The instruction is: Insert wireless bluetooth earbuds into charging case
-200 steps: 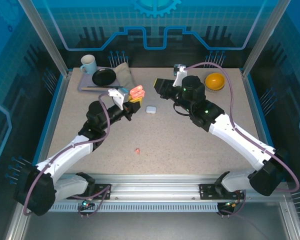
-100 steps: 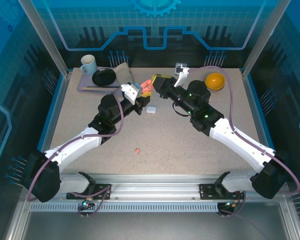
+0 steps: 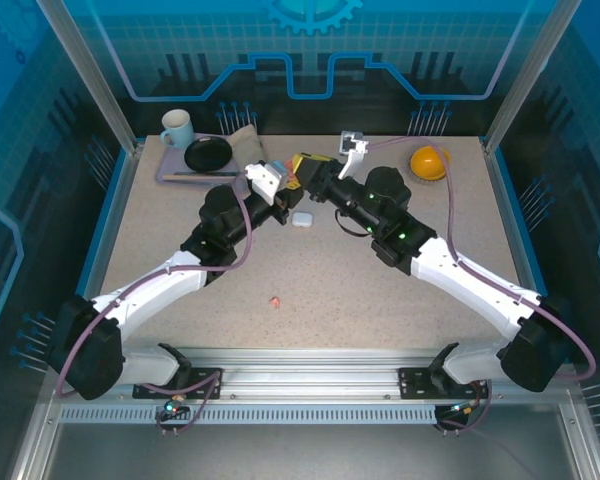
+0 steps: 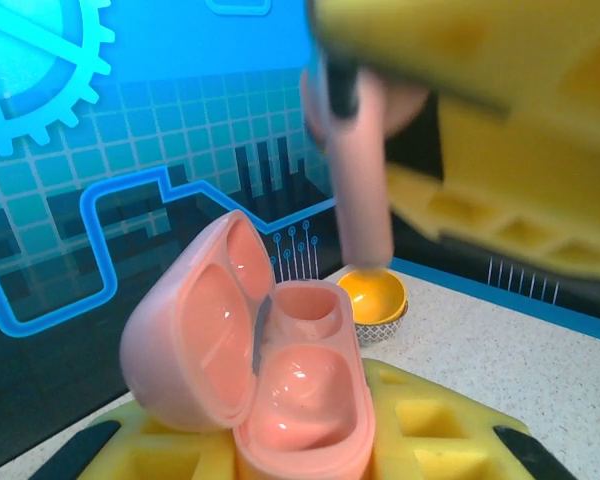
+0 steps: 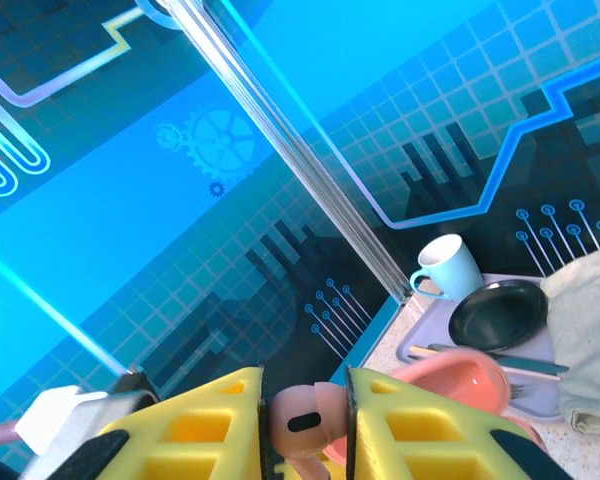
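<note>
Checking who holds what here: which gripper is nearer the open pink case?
Left. The left gripper clamps the pink case; the right gripper hovers just above it, holding a pink earbud.

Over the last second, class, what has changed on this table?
The left gripper, carrying the open pink case, swung right and away from the bases; the right gripper, holding a pink earbud, moved left to meet it. The white case and the loose earbud on the table stayed put.
</note>
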